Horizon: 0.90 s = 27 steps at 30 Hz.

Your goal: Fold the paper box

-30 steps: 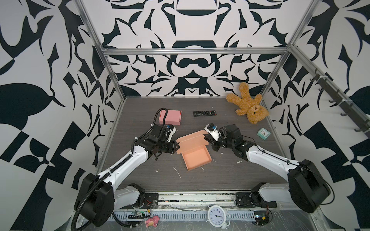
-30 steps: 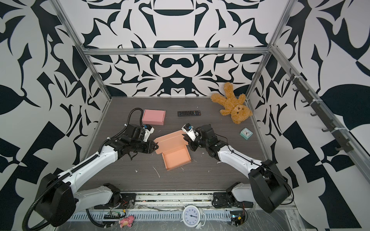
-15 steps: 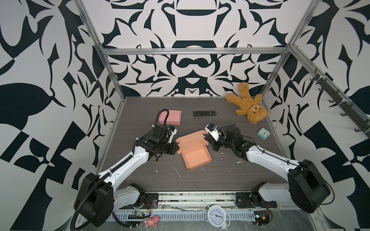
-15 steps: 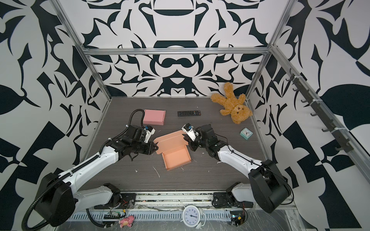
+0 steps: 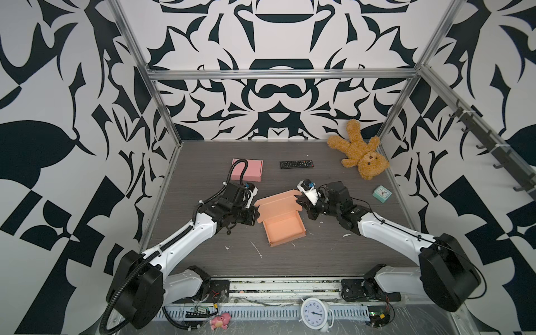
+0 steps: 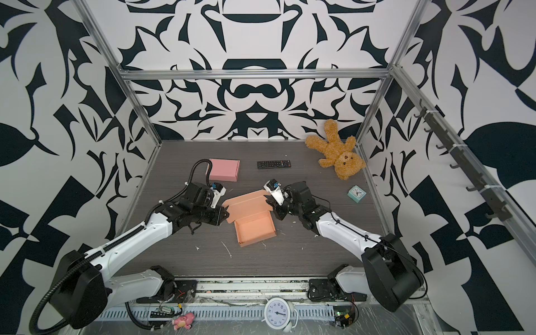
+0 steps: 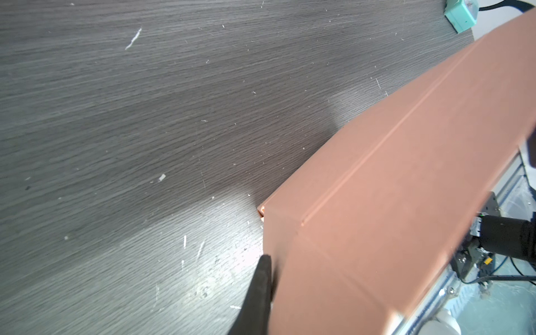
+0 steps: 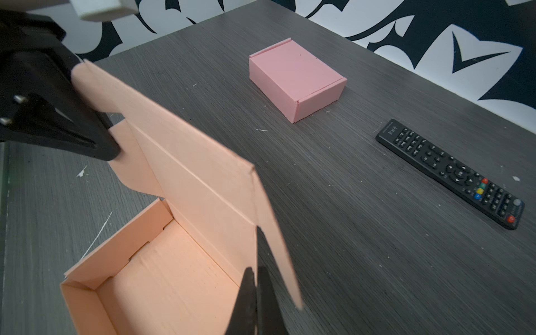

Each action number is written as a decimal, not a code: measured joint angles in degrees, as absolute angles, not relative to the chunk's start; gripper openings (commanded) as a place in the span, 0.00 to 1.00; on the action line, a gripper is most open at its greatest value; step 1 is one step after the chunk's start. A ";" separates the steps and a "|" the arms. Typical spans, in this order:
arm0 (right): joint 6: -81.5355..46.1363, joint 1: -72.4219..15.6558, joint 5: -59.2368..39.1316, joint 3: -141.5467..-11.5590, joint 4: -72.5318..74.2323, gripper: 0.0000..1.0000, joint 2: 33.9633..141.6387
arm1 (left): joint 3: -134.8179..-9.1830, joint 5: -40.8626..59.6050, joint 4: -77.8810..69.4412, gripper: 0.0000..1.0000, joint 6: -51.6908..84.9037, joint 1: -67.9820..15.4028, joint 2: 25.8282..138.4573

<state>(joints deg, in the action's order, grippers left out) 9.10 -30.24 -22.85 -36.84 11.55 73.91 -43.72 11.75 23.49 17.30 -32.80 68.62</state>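
The orange paper box sits mid-table with its tray open and its lid tilted up behind it. My left gripper is shut on the lid's left side flap. In the right wrist view its black fingers pinch that flap. In the left wrist view one finger lies against the box's outer face and the other is hidden behind the paper. My right gripper is shut on the lid's right edge, above the tray.
A closed pink box and a black remote lie behind the arms. A teddy bear fills the back right corner. A mint alarm clock stands near the right wall. White paper scraps dot the table front.
My left gripper's jaws have closed onto the lid's left flap. The box and my right arm have hardly moved.
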 measured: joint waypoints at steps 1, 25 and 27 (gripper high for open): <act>8.69 -30.24 -22.81 -36.60 11.92 0.00 73.91 | -43.90 11.38 23.59 0.12 17.12 -33.06 68.64; 2.22 -33.61 -14.39 -38.81 11.66 0.00 73.23 | -49.15 -0.38 22.94 0.10 16.80 -34.59 70.48; 1.34 -33.65 -13.17 -39.53 11.68 0.00 74.00 | -49.76 -1.32 21.85 0.10 16.91 -34.68 71.46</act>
<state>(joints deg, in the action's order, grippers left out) 1.34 -33.65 -13.17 -39.53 11.68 74.00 -49.76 -1.32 21.85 16.91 -34.68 71.46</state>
